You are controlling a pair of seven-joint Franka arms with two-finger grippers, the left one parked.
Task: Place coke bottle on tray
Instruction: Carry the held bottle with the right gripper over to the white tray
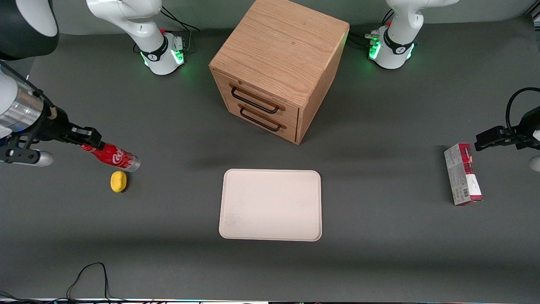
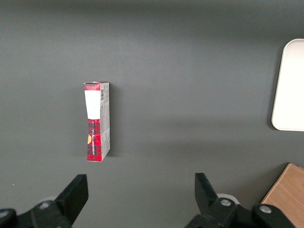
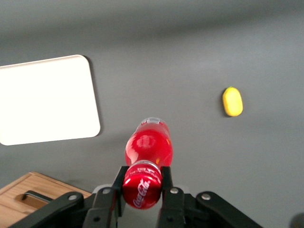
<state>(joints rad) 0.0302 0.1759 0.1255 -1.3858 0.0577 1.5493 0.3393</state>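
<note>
The table point(image 1: 379, 261) is a big flat sheet of matte dark grey, kind of felt-looking, with a couple of black cables trailing along the edge nearest the front camera. Biggest thing on it is a boxy wooden cabinet point(image 1: 278, 67) in light oak grain, turned at an angle, with two drawers that have thin dark wire handles. Nearer the front camera than the cabinet sits the tray point(image 1: 270, 204), a smooth cream-white rectangle with rounded corners and a low raised rim, nothing on it. Way over toward the parked arm's end lies a red-and-grey cardboard carton point(image 1: 463, 174), flat on its side. Toward the working arm's end, the gripper point(image 1: 90, 140) is clamped on the coke bottle point(image 1: 114, 157) right at the neck under the red cap, so the bottle hangs tilted with its clear base pointing toward the tray, well apart from it. The glossy red plastic and white script logo show nicely in the right wrist view. Just beside the bottle's base, nearer the front camera, is a little yellow lemon point(image 1: 118, 181), oval and dull-skinned, resting on the table.
</note>
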